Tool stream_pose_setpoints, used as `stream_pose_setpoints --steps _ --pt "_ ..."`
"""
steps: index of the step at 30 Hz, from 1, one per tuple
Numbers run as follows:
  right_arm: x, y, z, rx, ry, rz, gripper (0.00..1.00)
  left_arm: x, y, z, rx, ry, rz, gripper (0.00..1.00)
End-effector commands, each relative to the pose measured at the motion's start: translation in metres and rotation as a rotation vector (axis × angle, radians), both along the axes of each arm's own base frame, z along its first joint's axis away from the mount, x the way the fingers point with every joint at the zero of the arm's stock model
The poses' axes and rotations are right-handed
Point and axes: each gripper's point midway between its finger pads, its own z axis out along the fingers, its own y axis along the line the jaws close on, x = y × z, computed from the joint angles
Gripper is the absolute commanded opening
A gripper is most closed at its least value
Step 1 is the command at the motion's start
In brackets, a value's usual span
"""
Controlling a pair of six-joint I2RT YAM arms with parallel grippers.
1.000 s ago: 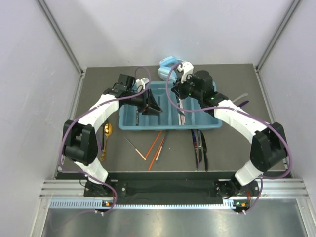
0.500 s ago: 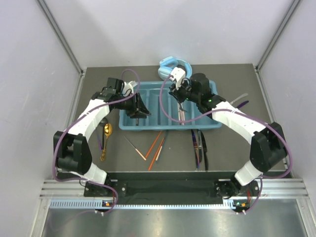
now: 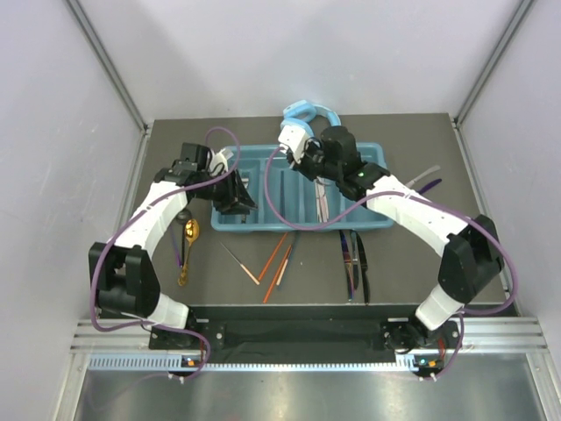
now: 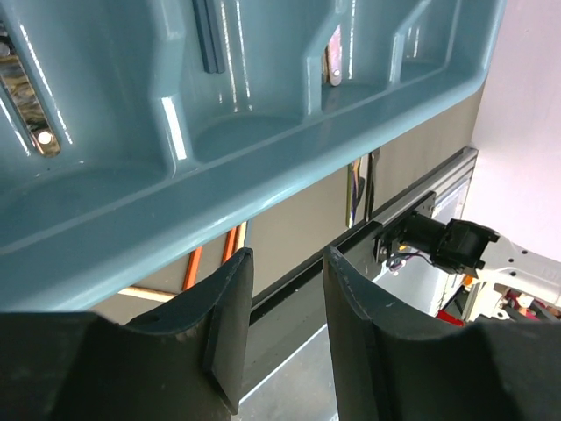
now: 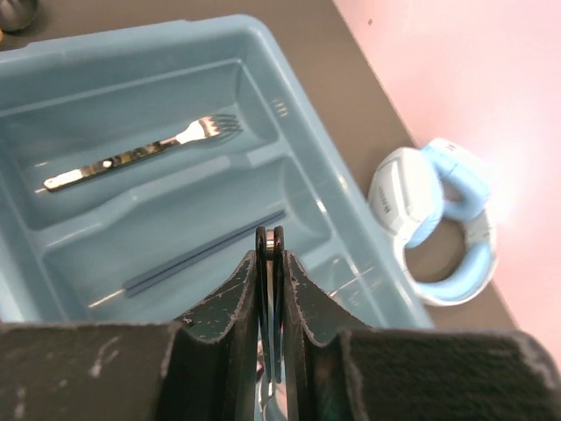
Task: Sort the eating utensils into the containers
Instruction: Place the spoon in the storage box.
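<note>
Above tray (image 3: 263, 224), right pincer (image 5: 270, 250) around utensil (image 5: 270, 307)

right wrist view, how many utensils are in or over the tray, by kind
silver fork, lying in the tray: 1
dark slim utensil, in the next compartment: 1
thin silver utensil, pinched in the right gripper: 1
partly hidden utensils, in the tray behind the right gripper: at least 1
total: at least 4
</note>
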Motion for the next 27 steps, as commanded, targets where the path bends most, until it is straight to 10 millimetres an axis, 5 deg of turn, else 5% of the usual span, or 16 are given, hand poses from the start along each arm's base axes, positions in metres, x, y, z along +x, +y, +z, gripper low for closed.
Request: stream_pose_setpoints --steps 1,7,9,11,17,27 --pt "0.007 -0.004 0.04 -0.045 -0.15 0.02 0.0 -0.004 0.003 0.007 0.007 -0.048 -0.005 0.43" --pt "0.013 -0.035 0.038 -0.068 -0.213 0.011 0.0 -0.004 0.002 0.004 0.002 -0.038 -0.006 0.43" --pt "0.024 -0.057 0.03 -0.053 -0.231 -0.043 0.0 -0.004 0.002 0.003 0.001 -0.034 -0.006 0.43" --pt "0.034 -0.08 0.043 0.011 -0.268 -0.07 0.0 -0.005 0.002 0.0 0.0 -0.026 -0.006 0.43" --pt "0.042 -0.118 0.025 0.049 -0.255 -0.137 0.0 -0.006 0.002 -0.006 0.003 -0.011 -0.003 0.43" --pt "0.069 -0.112 0.008 0.127 -0.251 -0.124 0.0 -0.003 0.004 -0.014 0.02 0.013 -0.003 0.42"
